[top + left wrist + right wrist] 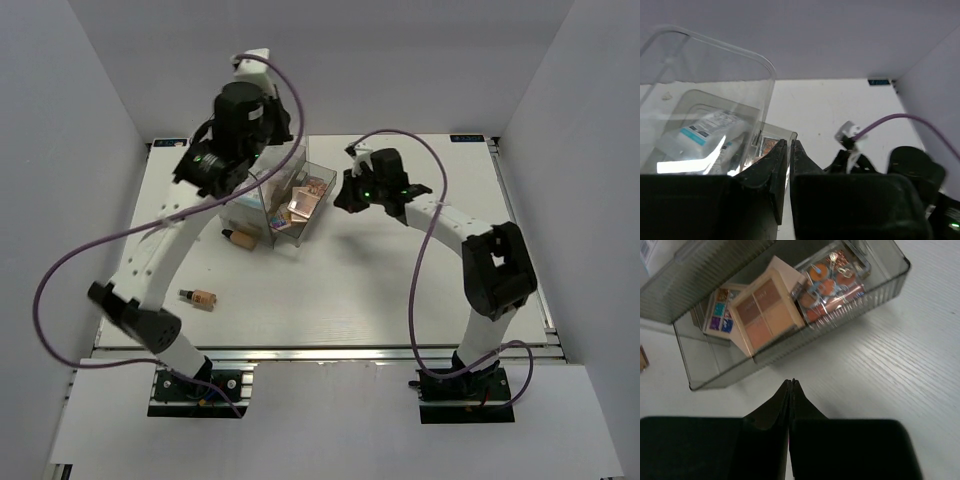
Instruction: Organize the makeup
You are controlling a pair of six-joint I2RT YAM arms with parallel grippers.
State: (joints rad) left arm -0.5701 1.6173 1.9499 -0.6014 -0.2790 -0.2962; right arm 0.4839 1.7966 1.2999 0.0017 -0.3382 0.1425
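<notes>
Three palettes sit in the open drawer (pixel 850 320) of the clear plastic box (pixel 262 198). There's a brown four-pan palette (pixel 765 315) lying tilted in the middle, and a clear-cased palette with orange pans (pixel 832 277) touching its far corner. A small multicolour palette (pixel 720 315) is tucked back under the box's edge.

A white-and-blue packet (pixel 705 131) is inside the top of the box, seen through the clear lid from the left wrist cam.

Two foundation bottles are out on the table (pixel 400 290), both lying on their sides. One bottle (pixel 240 238) is just beside the box's near-left corner. The other bottle (pixel 200 297) is well apart from it, closer to the left arm's base.

As for the arms, the right gripper (pixel 791 386) has its fingers pressed flat together with nothing in them. It hangs above bare table just in front of the drawer's ribbed front wall, not touching it.

The left gripper (pixel 789 150) is up over the box near its rounded corner. Its fingers are pinched to a thin sliver of a gap, and nothing's between them either. From the overhead view, the left arm's wrist covers most of the box's back half.
</notes>
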